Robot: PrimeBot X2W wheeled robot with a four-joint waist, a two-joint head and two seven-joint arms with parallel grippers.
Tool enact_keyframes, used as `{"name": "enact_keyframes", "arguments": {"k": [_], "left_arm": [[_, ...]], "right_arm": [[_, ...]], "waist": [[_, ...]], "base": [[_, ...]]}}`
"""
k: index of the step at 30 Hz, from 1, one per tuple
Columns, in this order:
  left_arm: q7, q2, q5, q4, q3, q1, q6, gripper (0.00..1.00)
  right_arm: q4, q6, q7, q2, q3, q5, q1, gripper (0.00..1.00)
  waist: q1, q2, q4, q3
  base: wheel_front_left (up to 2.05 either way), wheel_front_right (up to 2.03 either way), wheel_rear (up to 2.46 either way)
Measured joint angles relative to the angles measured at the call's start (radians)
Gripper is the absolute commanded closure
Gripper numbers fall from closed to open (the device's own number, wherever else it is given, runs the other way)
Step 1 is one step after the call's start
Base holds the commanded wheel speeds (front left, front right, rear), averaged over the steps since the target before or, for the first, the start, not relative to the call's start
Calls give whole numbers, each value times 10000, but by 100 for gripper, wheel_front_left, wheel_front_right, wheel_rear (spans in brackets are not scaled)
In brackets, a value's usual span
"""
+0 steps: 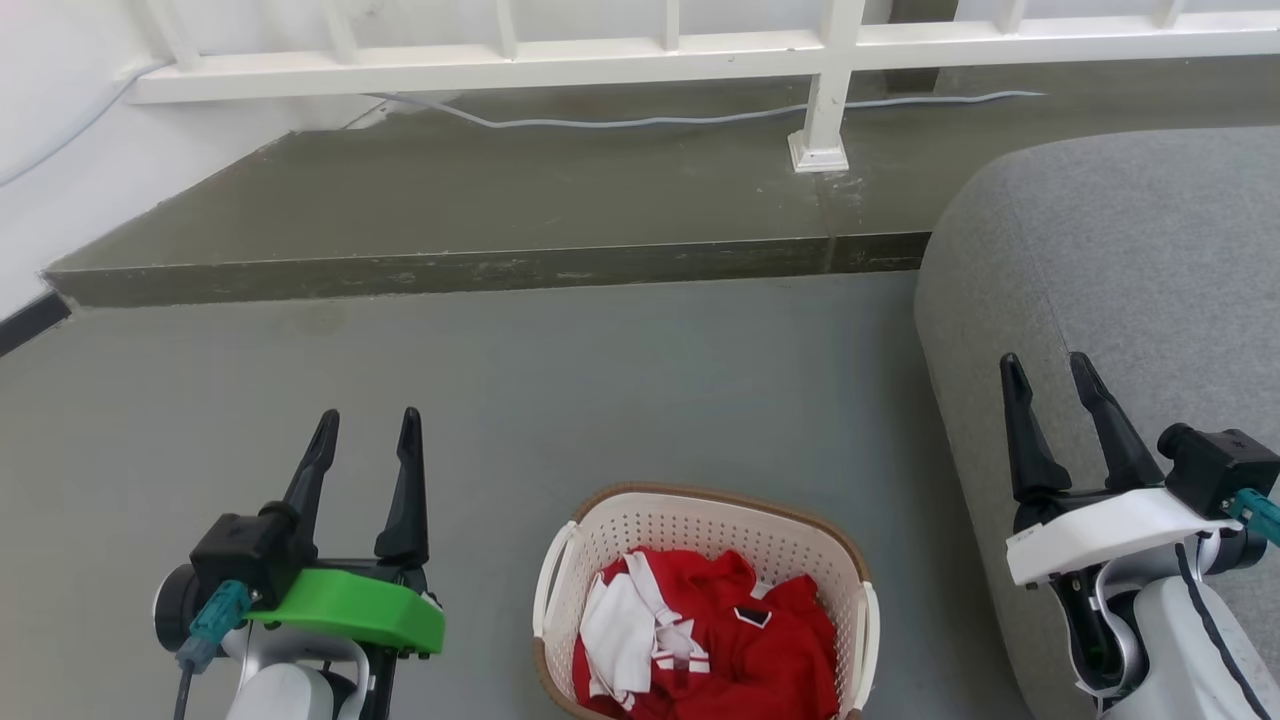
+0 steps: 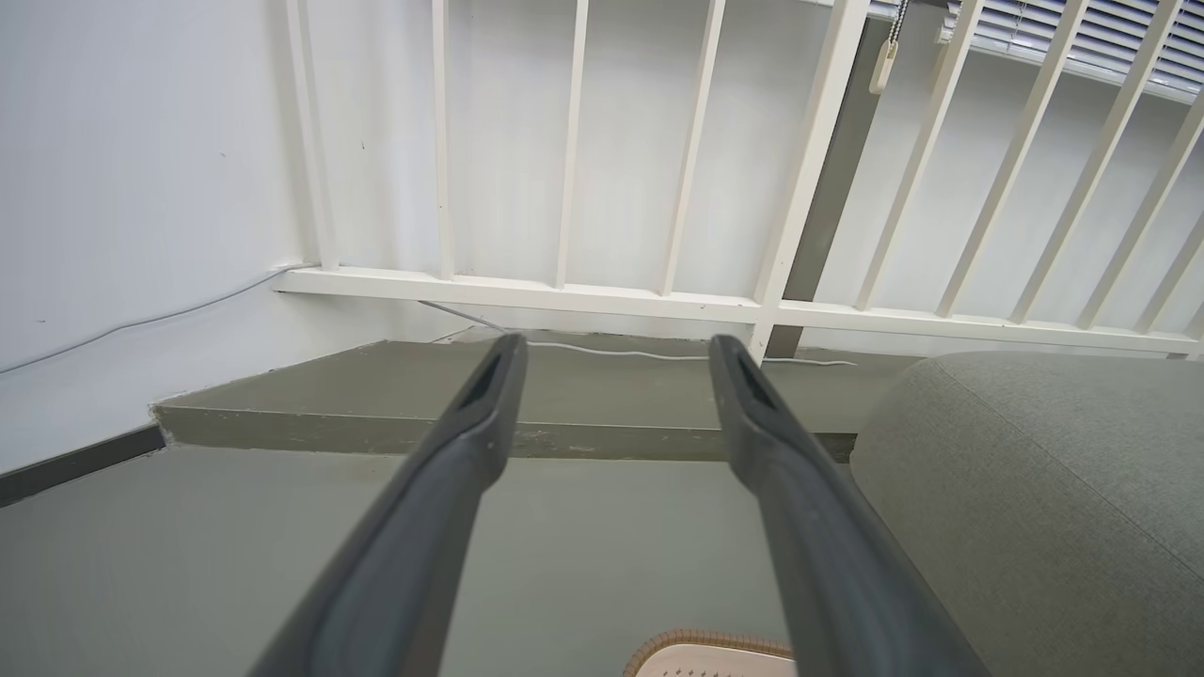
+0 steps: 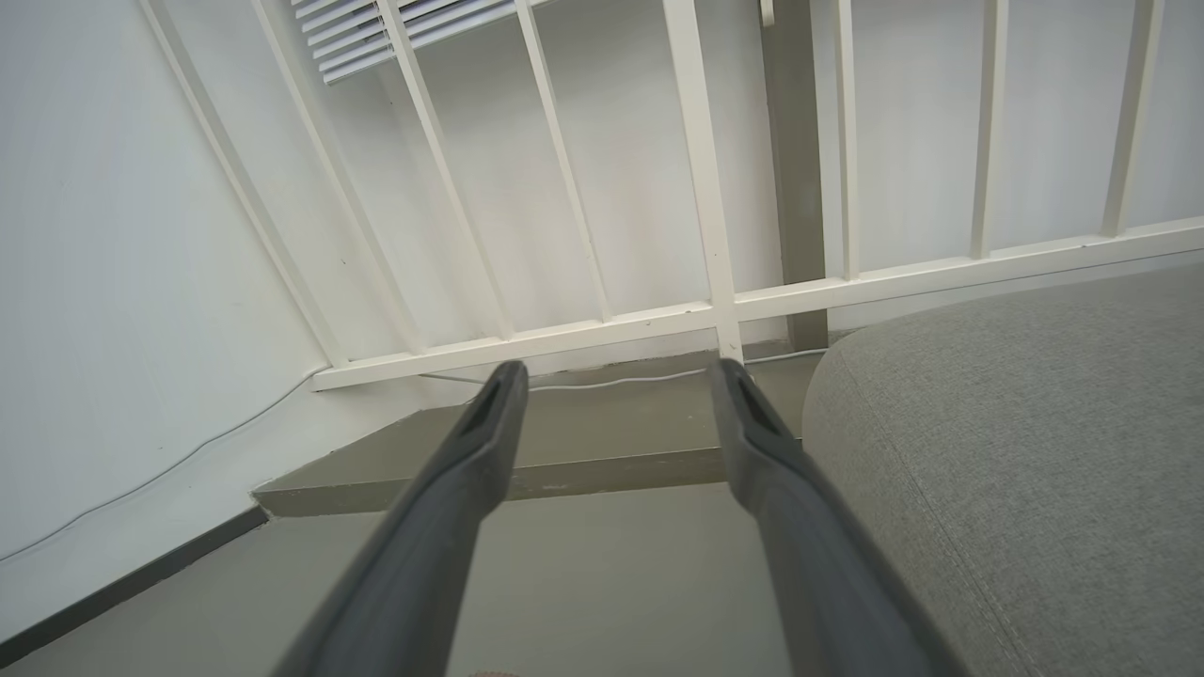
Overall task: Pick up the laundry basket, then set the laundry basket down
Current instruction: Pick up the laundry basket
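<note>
Laundry basket (image 1: 690, 525) stands on the grey floor (image 1: 600, 380), near and centre, between my two tools and touched by neither. My left tool (image 1: 370, 415) hovers just left of it, fingers spread, released and holding nothing. My right tool (image 1: 1044, 360) hangs to the basket's right, over the edge of a grey cushioned seat (image 1: 1120, 260), likewise parted and empty. A red garment (image 1: 740, 640) and a white cloth (image 1: 620, 630) lie heaped inside the basket. Farther off, a low step (image 1: 500, 200) crosses the scene beneath a white railing (image 1: 600, 55), with a pale cable (image 1: 650, 120) trailing along it.
</note>
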Motion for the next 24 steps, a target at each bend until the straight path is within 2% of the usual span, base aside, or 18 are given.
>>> {"name": "enact_keyframes", "arguments": {"k": [11, 24], "left_arm": [[0, 0, -56, -242, 15, -5, 90, 0], [0, -2, -54, -217, -337, -977, 104, 0]], "right_arm": [[-71, 6, 0, 13, -54, 0, -117, 0], [-305, 94, 0, -63, -282, 180, -595, 0]], "waist": [[0, 0, -181, 562], [1, 0, -491, 2047]], "base": [[0, 0, 0], [0, 0, 0]]}}
